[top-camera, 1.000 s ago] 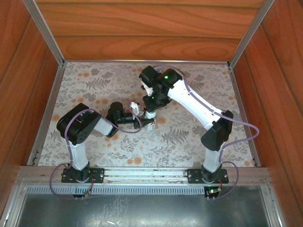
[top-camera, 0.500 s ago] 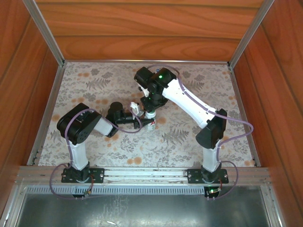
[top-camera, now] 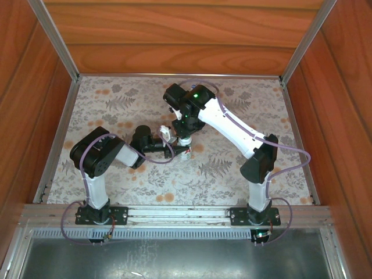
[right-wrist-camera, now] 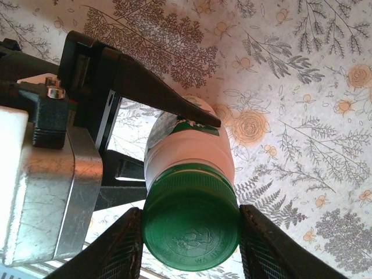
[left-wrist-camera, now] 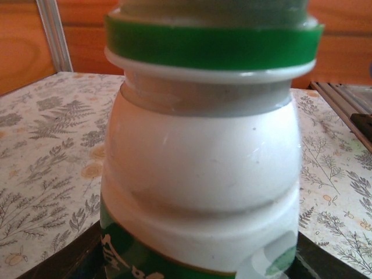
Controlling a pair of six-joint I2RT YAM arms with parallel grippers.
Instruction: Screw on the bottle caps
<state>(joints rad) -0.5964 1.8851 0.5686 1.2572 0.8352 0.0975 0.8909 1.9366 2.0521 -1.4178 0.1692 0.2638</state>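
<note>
Atop the white bottle [right-wrist-camera: 187,148], the right gripper [right-wrist-camera: 192,239] clasps the green cap [right-wrist-camera: 190,221].

Floral tablecloth [top-camera: 279,116] — wooden walls [top-camera: 174,40] around

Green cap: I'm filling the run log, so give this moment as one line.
left jaws: shut on white bottle | right jaws: shut on green cap | cap: on bottle neck

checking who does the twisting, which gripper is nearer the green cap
Right. The right gripper has its fingers gripping both sides of the green cap; the left gripper is lower, clamped on the white bottle below the cap.
</note>
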